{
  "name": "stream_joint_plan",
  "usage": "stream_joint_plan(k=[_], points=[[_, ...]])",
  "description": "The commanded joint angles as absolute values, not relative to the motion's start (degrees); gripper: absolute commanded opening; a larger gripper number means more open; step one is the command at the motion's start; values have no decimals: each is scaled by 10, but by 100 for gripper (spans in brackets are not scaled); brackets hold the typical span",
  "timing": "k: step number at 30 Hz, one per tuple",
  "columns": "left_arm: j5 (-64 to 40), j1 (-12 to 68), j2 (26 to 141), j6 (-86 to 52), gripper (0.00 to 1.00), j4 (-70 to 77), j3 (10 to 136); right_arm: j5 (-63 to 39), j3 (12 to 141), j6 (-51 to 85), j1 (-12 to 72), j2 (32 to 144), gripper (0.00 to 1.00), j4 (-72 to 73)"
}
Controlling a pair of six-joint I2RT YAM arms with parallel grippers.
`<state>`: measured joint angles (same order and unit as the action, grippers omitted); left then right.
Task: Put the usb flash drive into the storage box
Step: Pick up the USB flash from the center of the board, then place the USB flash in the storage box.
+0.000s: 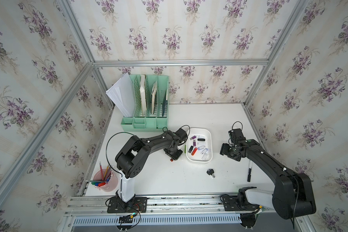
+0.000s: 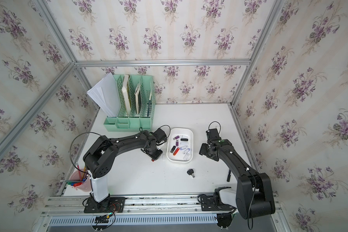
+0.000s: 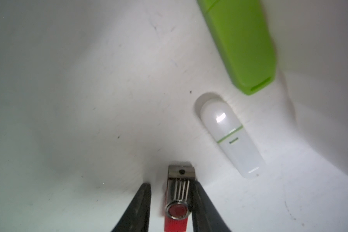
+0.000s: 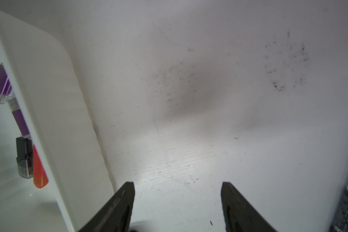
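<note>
Counting three drives on the table [image 1: 169, 180] just left of the storage box [image 1: 198, 161]: a green drive [image 3: 243, 44], a white drive [image 3: 229, 138] and the red usb flash drive [image 3: 178, 200]. Roughly ten more lie inside. The left gripper [image 3: 172, 183] flanks the red one with one finger touching; whether it is clamped I cannot tell. The right gripper [image 4: 178, 183] gapes over bare table right of the box.

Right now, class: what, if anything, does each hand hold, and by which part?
Left hand brackets the red swivel flash drive at its metal cover; one finger touches, the other shows a gap: hold cannot be told. Right hand: nothing.
</note>
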<state>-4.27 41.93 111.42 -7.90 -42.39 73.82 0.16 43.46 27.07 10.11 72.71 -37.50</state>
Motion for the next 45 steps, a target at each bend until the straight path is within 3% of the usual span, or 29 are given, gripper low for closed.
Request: stream_joint_plan(k=[1,9,18,29,40,45], points=[[-66,420,1123,-93,34,-443,734,-2,434,270,101,727,73,-374],[-66,420,1122,-102,25,-447,728,-15,434,266,104,735,73,-368],[-52,419,1091,-107,24,-491,756,-23,432,271,146,765,73,-364],[-27,422,1044,-106,24,-629,954,-14,436,278,149,785,73,-372],[-56,462,1212,-117,24,-693,1223,12,467,285,142,797,75,-389],[-38,472,1296,-125,25,-701,1290,9,464,294,117,772,75,-374]])
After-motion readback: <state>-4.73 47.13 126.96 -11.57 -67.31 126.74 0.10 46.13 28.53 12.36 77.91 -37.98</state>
